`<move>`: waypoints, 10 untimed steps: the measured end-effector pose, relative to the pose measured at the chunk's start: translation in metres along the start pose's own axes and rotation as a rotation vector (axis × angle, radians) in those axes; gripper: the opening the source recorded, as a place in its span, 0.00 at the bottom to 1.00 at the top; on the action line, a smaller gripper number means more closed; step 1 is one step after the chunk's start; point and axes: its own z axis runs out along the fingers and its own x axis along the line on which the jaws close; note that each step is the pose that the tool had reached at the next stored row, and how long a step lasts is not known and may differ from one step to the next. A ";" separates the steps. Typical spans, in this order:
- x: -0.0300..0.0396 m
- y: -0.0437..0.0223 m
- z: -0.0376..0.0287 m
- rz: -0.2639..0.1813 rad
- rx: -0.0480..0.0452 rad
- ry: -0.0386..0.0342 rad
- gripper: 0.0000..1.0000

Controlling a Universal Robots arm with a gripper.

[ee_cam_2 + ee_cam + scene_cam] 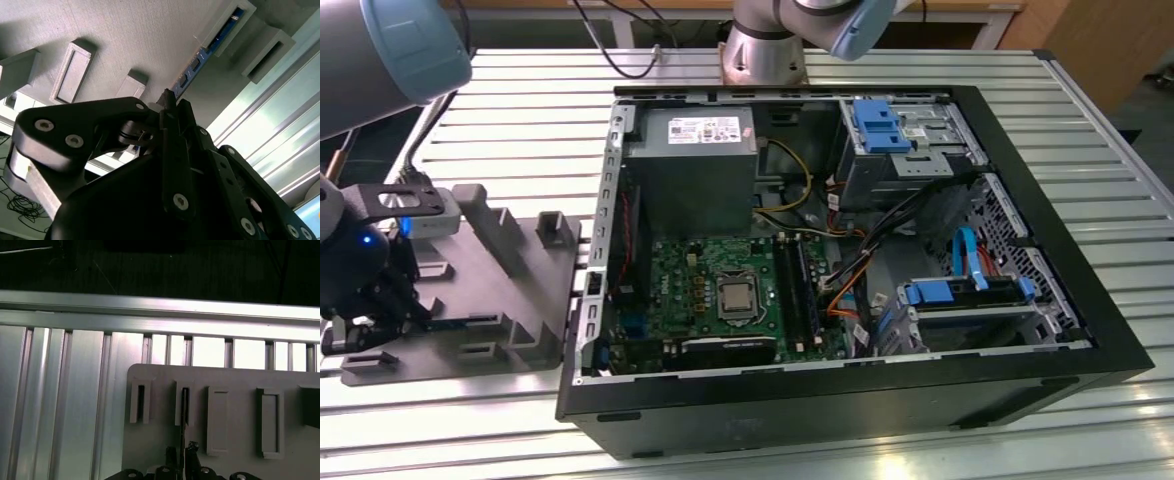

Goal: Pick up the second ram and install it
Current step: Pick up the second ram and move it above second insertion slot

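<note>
**Exterior view, lower left of the frame:** the gripper (364,320), partly cut off by the frame edge, hangs low over the grey slotted fixture (494,300) on the slatted table (480,420). Its dark body hides what lies beneath it.

**Centre to right:** the open computer case (854,405) holds the green motherboard (700,265). Whether its black slot sockets (797,285) carry a stick is hard to make out.

**Second wrist view:** the second ram (192,67) stands on edge in a fixture slot. Its far end is sunk in a bracket (227,20), and its long axis runs straight away from the gripper.

**First wrist view:** the second ram (185,410) appears edge-on as a thin dark line. The jaws flank its near end — whether they clamp it cannot be told.
</note>
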 end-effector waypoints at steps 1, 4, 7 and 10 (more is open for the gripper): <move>0.0000 0.0000 0.0000 0.000 0.0000 0.0000 0.20; 0.0000 0.0000 0.0000 0.000 0.0000 0.0002 0.13; 0.0000 0.0000 0.0000 0.000 0.0000 0.0003 0.13; 0.0000 0.0000 0.0000 0.000 -0.0001 0.0005 0.12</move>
